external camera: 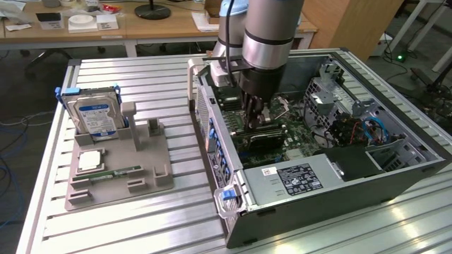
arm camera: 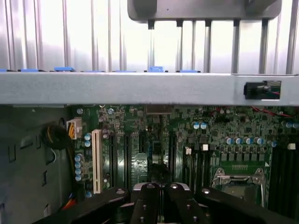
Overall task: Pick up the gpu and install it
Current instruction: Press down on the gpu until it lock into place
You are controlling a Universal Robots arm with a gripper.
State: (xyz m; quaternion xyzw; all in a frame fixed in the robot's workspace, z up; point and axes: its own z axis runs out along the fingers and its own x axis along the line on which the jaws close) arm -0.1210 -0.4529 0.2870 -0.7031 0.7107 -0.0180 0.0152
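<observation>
So the gripper (external camera: 255, 123) is down inside the open PC case (external camera: 395, 174), fingers pinched together right over the motherboard (arm camera: 196, 135), near the slots.

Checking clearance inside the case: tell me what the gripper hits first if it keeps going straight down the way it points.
Most likely the motherboard, around its expansion slots; the shut gripper points straight down at it, though the remaining gap is hard to judge.
</observation>
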